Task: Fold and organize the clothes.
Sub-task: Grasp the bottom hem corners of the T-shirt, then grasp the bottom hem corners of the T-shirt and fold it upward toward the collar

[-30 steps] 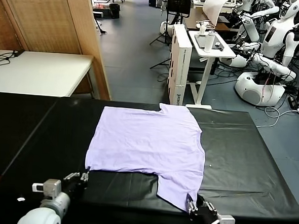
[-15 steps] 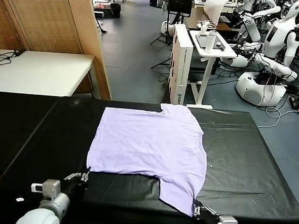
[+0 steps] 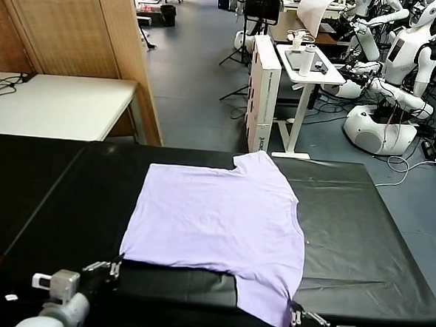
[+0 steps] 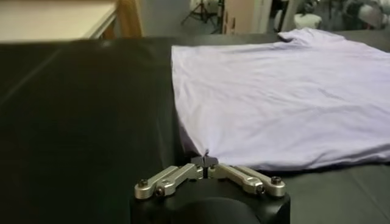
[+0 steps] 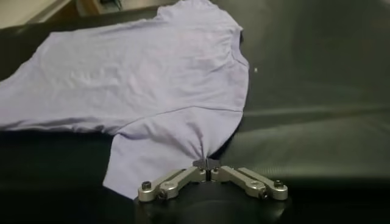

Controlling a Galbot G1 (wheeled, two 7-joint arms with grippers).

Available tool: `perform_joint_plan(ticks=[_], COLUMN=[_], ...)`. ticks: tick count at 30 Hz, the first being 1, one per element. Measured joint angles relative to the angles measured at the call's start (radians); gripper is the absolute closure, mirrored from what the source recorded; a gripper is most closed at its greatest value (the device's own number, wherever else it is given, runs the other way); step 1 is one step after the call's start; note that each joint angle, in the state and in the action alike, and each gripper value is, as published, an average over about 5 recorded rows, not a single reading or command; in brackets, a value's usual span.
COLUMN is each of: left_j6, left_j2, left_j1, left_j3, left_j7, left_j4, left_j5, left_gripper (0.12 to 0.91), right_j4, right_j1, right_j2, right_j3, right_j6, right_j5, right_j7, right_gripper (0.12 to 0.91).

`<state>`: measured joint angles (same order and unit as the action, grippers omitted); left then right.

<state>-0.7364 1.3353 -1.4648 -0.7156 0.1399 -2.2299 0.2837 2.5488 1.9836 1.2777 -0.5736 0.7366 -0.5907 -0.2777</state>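
Barely started: T-shirt (image 3: 218, 226) spread flat on counter (image 3: 361, 239), unfolded; left gripper (image 4: 206, 162) and right gripper (image 5: 207, 164) jaws clenched on near corners.

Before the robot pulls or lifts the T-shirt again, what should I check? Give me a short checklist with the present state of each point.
1. Left hand shut on the T-shirt corner: ok.
2. Right hand shut on the near sleeve edge, fabric bunched at its tips: ok.
3. Shirt lies flat on the black table, far part unfolded: ok.
4. Nothing else rests on the shirt: ok.
5. Printed side up or down: cannot tell, only plain fabric shows.
6. How deep each grip holds: cannot tell.
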Motion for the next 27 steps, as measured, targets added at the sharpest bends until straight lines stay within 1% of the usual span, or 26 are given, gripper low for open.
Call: perform_joint_plan(ticks=[3,8,12,21,27], left_j6=[0.0,0.0,0.0,0.0,0.0], left_j2=[-0.003,-0.007,-0.014,-0.019,-0.015], left_j1=[0.042,0.099,0.133,0.167,0.17], left_j3=[0.012,0.025,0.03,0.037,0.04], left_j7=[-0.004,-0.01,-0.015,-0.018,-0.019], left_j4=[0.042,0.104,0.148,0.203,0.213], left_j5=[0.003,0.005,0.004,-0.002,-0.004], left_gripper=[0.884,0.884,0.884,0.884,0.884], right_j4=[0.014,0.013,-0.006,-0.111,-0.216], right_j1=[-0.013,-0.063,-0.12,-0.275,-0.38], right_j2=[-0.002,-0.007,-0.014,-0.027,-0.023], right_j3=[-0.024,-0.056,-0.07,-0.06,-0.032], right_j6=[-0.027,-0.133,-0.192,-0.225,-0.242], right_j5=[-0.038,-0.085,-0.107,-0.111,-0.087], right_j7=[0.0,0.001,0.002,0.002,0.011], right_gripper=[0.886,0.886,0.886,0.886,0.886])
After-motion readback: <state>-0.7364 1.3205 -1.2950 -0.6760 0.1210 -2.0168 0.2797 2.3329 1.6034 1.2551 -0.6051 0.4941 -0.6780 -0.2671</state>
